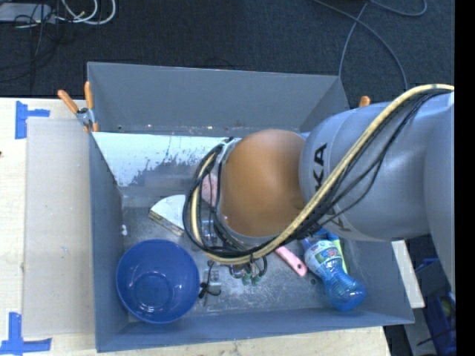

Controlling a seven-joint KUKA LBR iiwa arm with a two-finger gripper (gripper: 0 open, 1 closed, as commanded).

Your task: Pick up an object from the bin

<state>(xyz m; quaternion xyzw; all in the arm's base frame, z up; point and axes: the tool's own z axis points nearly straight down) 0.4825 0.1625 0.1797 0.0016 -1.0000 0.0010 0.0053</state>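
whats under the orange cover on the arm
A pink stick pokes out lower right of the orange cover, and a pale flat piece at its left. Whatever else lies beneath is covered.

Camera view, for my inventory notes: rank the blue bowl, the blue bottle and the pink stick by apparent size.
1. blue bowl
2. blue bottle
3. pink stick, partly hidden under the arm, so its full size is unsure

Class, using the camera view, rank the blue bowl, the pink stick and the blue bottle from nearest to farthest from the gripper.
1. Blue bowl, bin's lower left, its rim beside the gripper.
2. Pink stick, just right of the gripper; too close to call against the bowl.
3. Blue bottle, lower right corner, beyond the stick.
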